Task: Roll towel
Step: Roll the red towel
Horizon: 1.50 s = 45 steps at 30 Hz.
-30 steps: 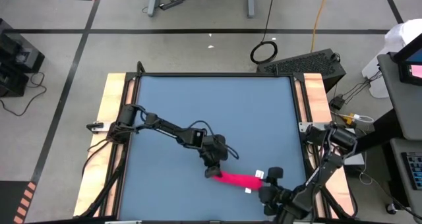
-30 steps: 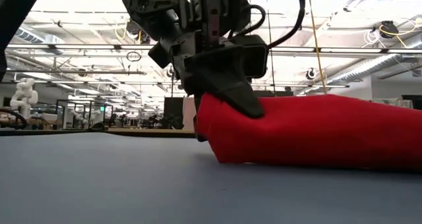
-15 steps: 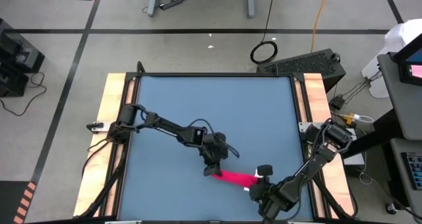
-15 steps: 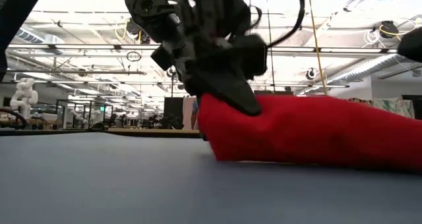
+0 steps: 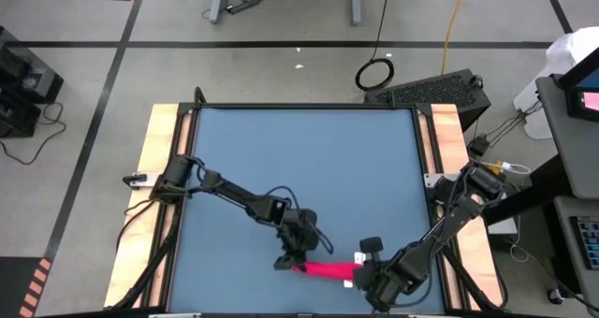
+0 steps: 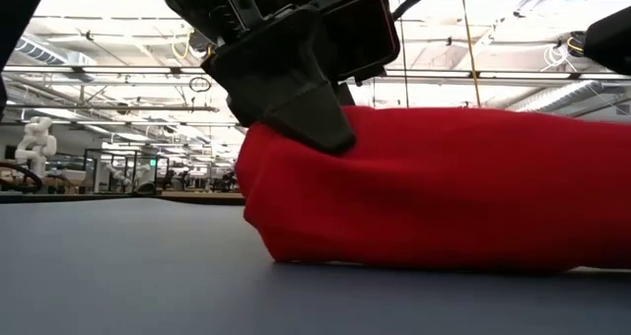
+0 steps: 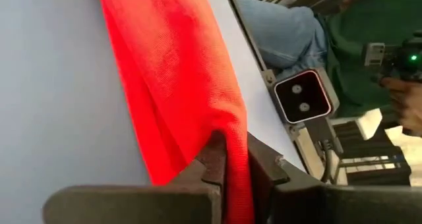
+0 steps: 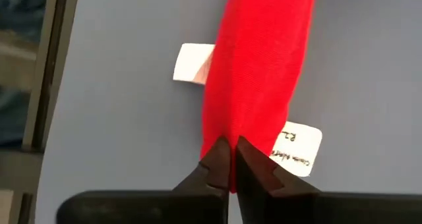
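The towel [image 5: 326, 270] is a bright red cloth rolled into a narrow bundle. It lies on the blue table near the front edge and stretches left to right. Two white tags [image 8: 194, 62] [image 8: 301, 145] stick out beside it on the table. My left gripper [image 5: 290, 260] is shut on the towel's left end [image 6: 286, 167]. My right gripper [image 5: 361, 267] is shut on its right end. In the low view the bundle [image 6: 444, 187] fills the middle, and my right arm [image 6: 609, 34] shows only at the top right. My left gripper pinches the bundle's left end [image 7: 232, 140] between its two fingers, several layers bunched together. The fingers slant down from the far left and lie roughly along the roll. The towel's underside rests on the table. My right gripper pinches the bundle's right end [image 8: 232, 133] between its two fingertips [image 8: 217, 159]. It comes steeply from above, its fingers in line with the roll. The cloth lies on the table beyond the fingers.
The blue tabletop [image 5: 299, 168] spreads wide behind the towel, with wooden side rails [image 5: 159, 168] at left and right. The front edge lies close in front of both grippers. A small camera unit [image 7: 302, 100] sits at the table's edge past the towel, and a person sits beyond it.
My left gripper has gone toward the table's near edge and rolled about its own line, dragging the towel's left end with it. The whole bundle has slid nearer the front edge. My right gripper has moved toward the table's left onto the towel's right end.
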### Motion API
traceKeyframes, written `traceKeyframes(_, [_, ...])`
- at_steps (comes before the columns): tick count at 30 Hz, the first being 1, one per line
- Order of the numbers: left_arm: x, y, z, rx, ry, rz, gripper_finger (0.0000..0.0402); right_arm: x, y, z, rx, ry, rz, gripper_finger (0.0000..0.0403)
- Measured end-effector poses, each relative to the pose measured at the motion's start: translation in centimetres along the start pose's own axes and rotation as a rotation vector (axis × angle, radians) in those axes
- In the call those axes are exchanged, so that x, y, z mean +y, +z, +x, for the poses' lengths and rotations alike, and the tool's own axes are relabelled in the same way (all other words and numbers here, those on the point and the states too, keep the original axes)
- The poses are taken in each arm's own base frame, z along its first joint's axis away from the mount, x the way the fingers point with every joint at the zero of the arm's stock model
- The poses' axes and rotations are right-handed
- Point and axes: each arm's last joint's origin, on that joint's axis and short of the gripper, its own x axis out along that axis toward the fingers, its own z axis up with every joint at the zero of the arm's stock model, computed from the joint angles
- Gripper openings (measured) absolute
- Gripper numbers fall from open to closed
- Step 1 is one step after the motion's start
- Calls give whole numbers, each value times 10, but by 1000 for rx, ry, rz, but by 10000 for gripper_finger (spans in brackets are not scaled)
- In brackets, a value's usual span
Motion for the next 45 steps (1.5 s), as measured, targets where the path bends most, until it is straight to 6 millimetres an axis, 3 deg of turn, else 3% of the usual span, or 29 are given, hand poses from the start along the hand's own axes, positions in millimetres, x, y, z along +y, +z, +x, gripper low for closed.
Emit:
traceKeyframes(6, [7, -1, -4, 1, 57, -23, 29, -9, 5, 3, 45, 43, -71, 4])
traceKeyframes(14, [16, -2, -8, -15, 224, -71, 29, -21, -4, 16, 83, 34, -61, 1])
traceKeyframes(19, [16, -3, -7, -28, 277, -106, 36, -23, -2, 8, 52, 65, -51, 1])
traceKeyframes(26, [10, -4, -1, -32, 300, -142, 119, -29, -1, -7, 31, 58, -18, 0])
traceKeyframes(33, [7, -3, -3, -41, 317, -135, 201, -36, 2, -4, 52, 52, 29, 0])
traceKeyframes(45, [-19, 15, -18, -139, 454, 24, 220, -52, -9, 14, 117, 80, 90, 0])
